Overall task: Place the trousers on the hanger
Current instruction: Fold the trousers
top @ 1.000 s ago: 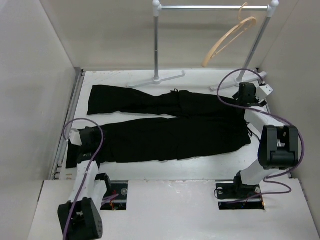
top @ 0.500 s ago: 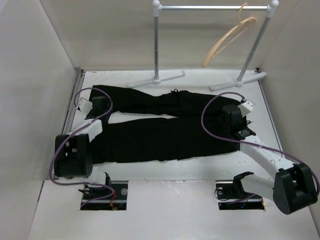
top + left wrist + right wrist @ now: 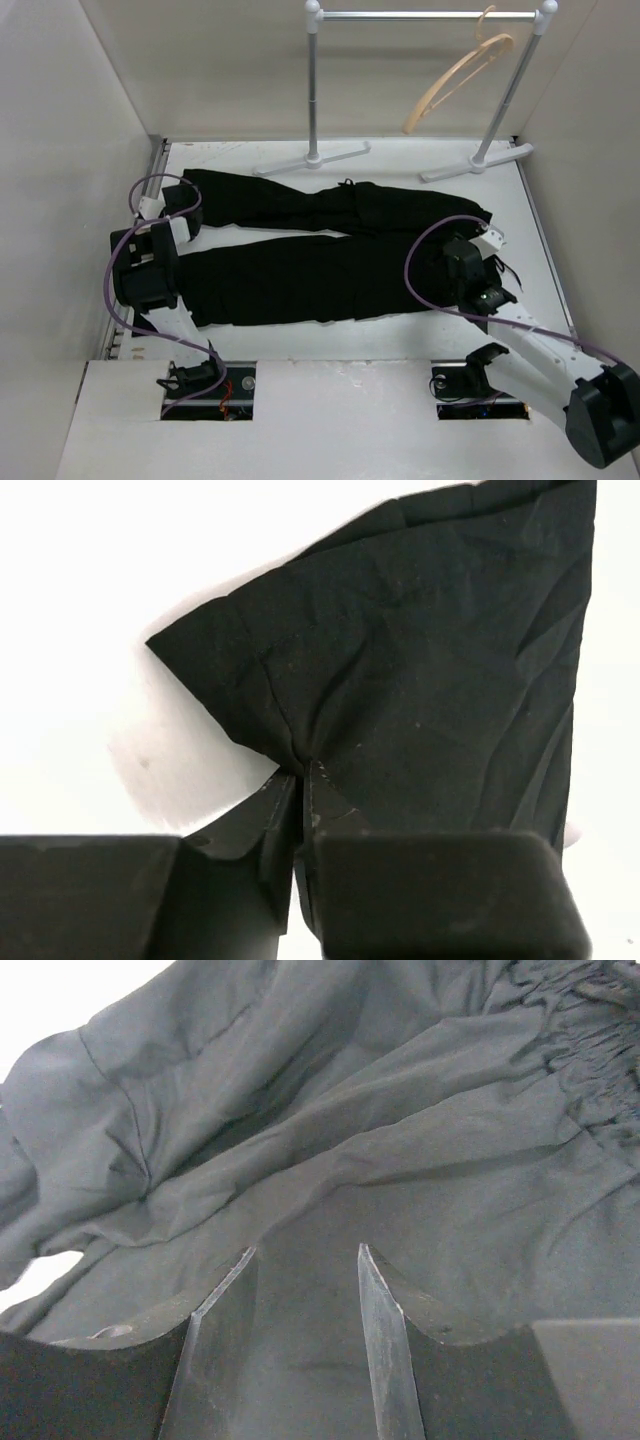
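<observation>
On the table [image 3: 400, 175], left gripper [image 3: 303, 765] pinching trousers [image 3: 330, 270] hem, right gripper [image 3: 306, 1250] parted over waistband.

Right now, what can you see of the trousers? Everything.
The trousers are plain black soft cloth, creased, lying flat on the white table, both legs running left, gathered waistband at the right. The left end effector is shut on a hem corner; the right end effector is open over cloth near the waist.

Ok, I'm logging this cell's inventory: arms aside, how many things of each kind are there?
Plain black cloth trousers: 1
Curved light tan wooden hanger: 1
Grey metal garment rail with white joints: 1
Total: 3
</observation>
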